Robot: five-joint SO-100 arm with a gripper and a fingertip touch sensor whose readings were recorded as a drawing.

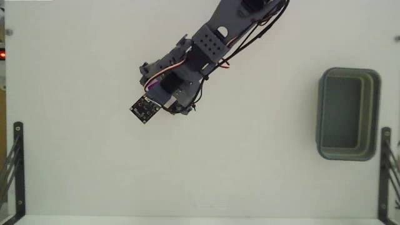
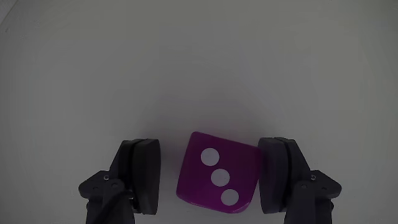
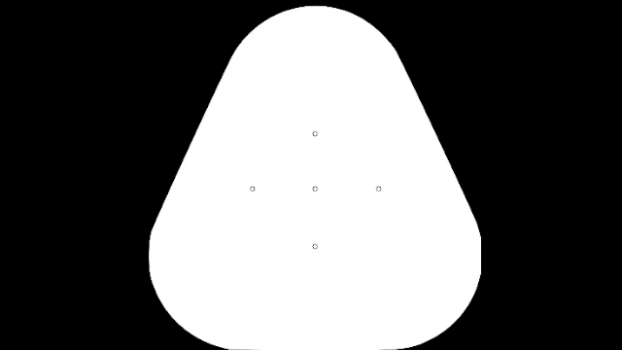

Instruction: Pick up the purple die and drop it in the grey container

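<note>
Bare white table (image 1: 81,169), black metal brackets (image 1: 14,169) at its edges, likely a lab bench

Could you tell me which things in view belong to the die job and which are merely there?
Job:
- purple die, between the open gripper fingers
- grey container, at the right in the fixed view

Merely there:
- black brackets at the table's edges

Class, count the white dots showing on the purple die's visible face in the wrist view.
3, in a diagonal line from upper left to lower right across the purple die, between the tool's fingers. Other faces are hidden.
</note>
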